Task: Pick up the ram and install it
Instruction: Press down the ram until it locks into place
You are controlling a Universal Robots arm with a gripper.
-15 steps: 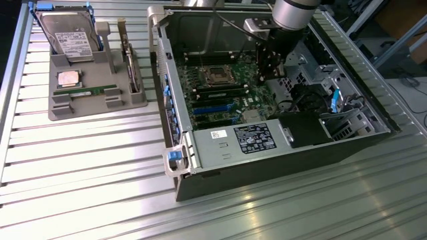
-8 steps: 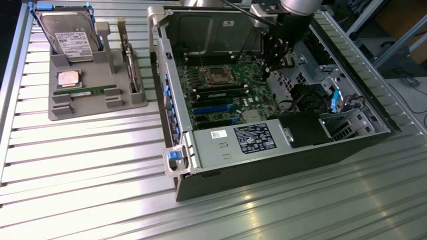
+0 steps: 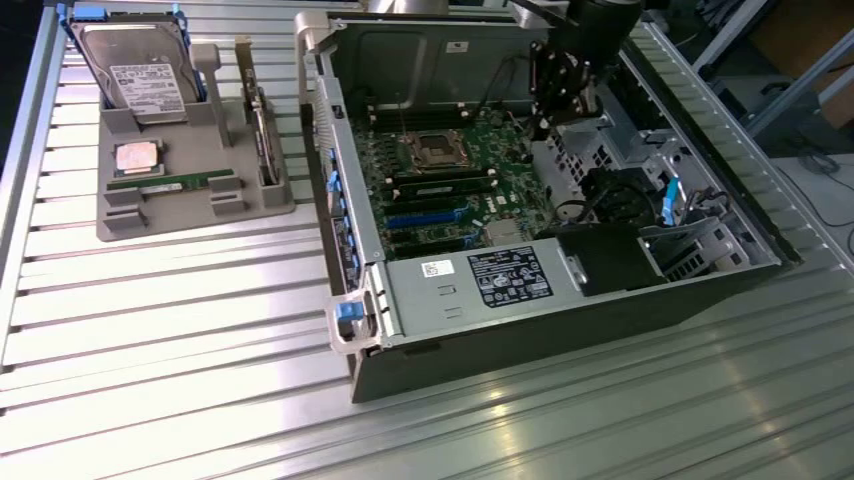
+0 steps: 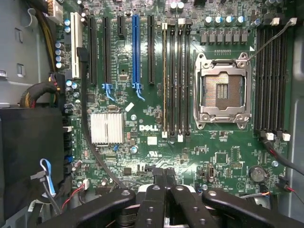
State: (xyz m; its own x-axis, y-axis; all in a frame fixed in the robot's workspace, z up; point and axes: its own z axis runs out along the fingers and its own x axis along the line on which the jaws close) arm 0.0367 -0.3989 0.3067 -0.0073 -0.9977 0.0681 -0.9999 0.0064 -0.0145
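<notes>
The ram [image 3: 174, 183] is a thin green stick lying flat in the grey holder tray [image 3: 134, 222], at the exterior view's left, beside the open computer case [image 3: 534, 300]. My gripper [image 3: 547, 122] hangs over the far part of the case, well away from the tray. In the wrist view my gripper [image 4: 166, 179] is shut, its black fingers [image 4: 154, 194] pressed together with nothing between them. It looks straight down on the green motherboard [image 4: 156, 142]. The long black memory slots [image 4: 175, 78] run beside the bare processor socket [image 4: 222, 90].
The tray also holds a hard drive [image 3: 131, 75], a square silver processor chip [image 3: 138, 157] and an upright expansion card [image 3: 263, 130]. Inside the case are a power supply [image 3: 487, 280], cables [image 3: 627, 195] and a small silver heatsink [image 4: 106, 128]. Ribbed metal tabletop [image 3: 174, 330] surrounds everything.
</notes>
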